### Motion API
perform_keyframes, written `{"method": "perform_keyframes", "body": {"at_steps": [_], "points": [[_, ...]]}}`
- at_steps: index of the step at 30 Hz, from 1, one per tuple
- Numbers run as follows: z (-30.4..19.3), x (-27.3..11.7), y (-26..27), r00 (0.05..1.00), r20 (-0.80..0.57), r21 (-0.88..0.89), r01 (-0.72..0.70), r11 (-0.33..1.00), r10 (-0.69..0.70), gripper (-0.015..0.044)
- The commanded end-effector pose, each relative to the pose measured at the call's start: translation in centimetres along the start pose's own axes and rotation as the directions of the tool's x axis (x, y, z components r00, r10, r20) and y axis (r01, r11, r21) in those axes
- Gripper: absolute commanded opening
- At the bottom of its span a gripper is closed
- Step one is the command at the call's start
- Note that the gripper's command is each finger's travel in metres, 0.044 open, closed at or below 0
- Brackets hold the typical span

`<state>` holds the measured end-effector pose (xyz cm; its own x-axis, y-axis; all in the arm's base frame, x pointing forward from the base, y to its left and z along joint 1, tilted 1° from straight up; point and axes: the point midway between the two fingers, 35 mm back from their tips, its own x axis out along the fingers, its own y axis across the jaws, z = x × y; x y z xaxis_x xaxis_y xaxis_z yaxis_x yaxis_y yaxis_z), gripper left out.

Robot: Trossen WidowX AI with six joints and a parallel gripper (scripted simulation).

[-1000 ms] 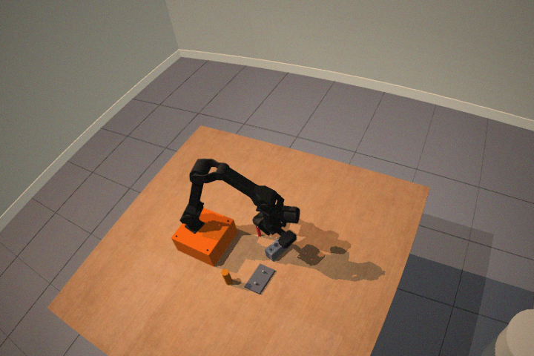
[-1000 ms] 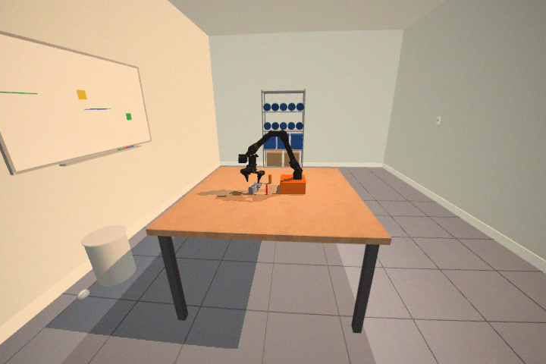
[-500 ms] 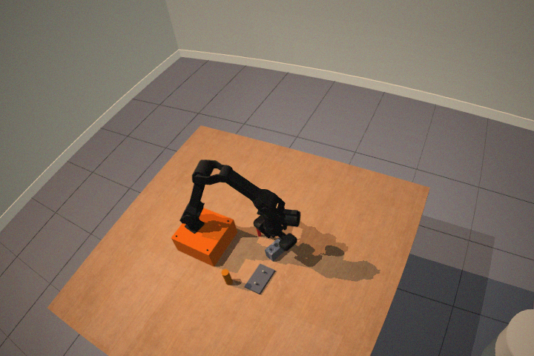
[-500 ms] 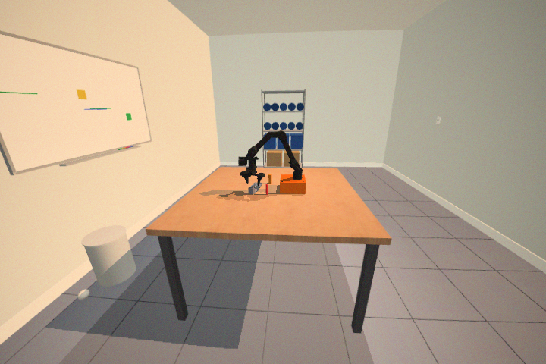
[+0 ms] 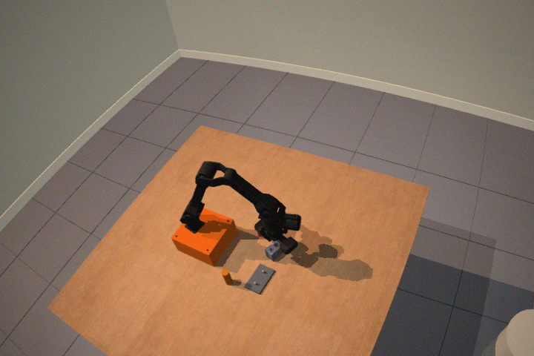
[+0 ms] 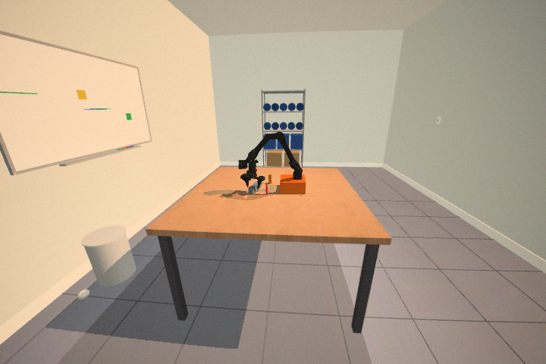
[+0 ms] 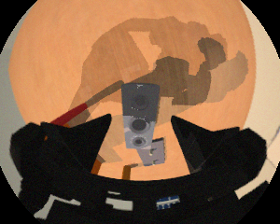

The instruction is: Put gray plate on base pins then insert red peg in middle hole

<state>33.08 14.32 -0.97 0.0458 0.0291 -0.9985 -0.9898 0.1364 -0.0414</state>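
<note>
The gray plate [image 5: 271, 253] [image 6: 252, 189] [image 7: 141, 112] is a thick block with three holes in its visible upper face. It rests on the table beside the base, off its pins. The flat gray base [image 5: 265, 281] [image 7: 160, 151] shows two small upright pins. The red peg [image 6: 266, 189] [image 7: 70, 116] stands upright near the plate, toward the arm's mount; the top view shows only a bit of it. My gripper [image 5: 276, 240] [image 6: 253, 186] [image 7: 141, 117] is open and empty, pointing down. Its fingers are on either side of the plate in the wrist view, with the plate's far end partly shaded.
An orange cylinder [image 5: 226, 277] [image 6: 270, 179] [image 7: 126, 173] stands upright beside the base. The arm is mounted on an orange box [image 5: 192, 245] [image 6: 293, 186] on the wooden table [image 5: 162, 310] [image 6: 308, 214]. The red peg stands between that box and the plate.
</note>
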Motion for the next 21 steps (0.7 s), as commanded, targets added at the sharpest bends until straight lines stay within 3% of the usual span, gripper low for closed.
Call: {"method": "perform_keyframes", "body": {"at_steps": [1,14,21], "points": [[-0.2,1.1,0.2,1.0,-0.009,-0.001,-0.009,1.0,0.009,0.044],[-0.2,2.8,0.3,1.0,-0.009,-0.001,-0.009,1.0,0.009,0.044],[-0.2,2.8,0.3,1.0,-0.009,-0.001,-0.009,1.0,0.009,0.0256]]}}
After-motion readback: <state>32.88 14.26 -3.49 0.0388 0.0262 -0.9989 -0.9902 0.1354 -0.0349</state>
